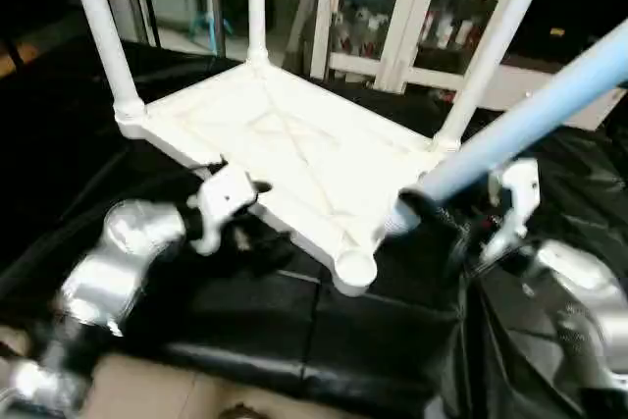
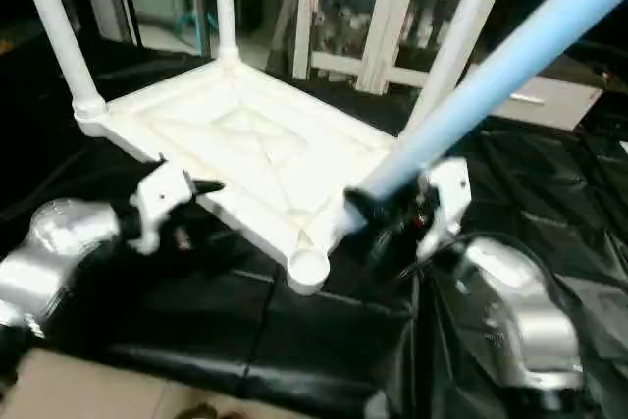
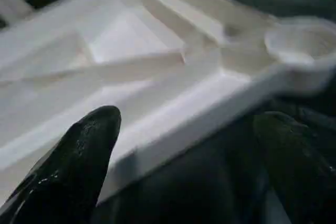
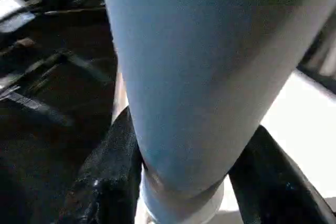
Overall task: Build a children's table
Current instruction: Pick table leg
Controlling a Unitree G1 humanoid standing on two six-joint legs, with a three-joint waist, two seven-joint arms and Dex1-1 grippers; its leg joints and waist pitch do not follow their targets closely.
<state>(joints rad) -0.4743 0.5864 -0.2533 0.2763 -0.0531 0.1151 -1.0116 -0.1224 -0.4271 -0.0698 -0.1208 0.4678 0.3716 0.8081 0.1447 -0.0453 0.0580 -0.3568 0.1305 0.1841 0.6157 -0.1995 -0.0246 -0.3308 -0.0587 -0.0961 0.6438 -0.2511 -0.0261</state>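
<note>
Legs on three corners run out past the top of my view, their ends cut off. The upturned top lies on the black tabletop, near corner socket empty and close to the tabletop's front edge. My right fingers pinch the fourth leg beside that socket. My left fingers are spread at the top's near rim.

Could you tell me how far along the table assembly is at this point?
Three legs already stand in the upturned top's corner sockets. The right gripper holds the fourth leg, tilted. Left: seating it in the empty near socket. The left gripper is open beside the top's edge.
</note>
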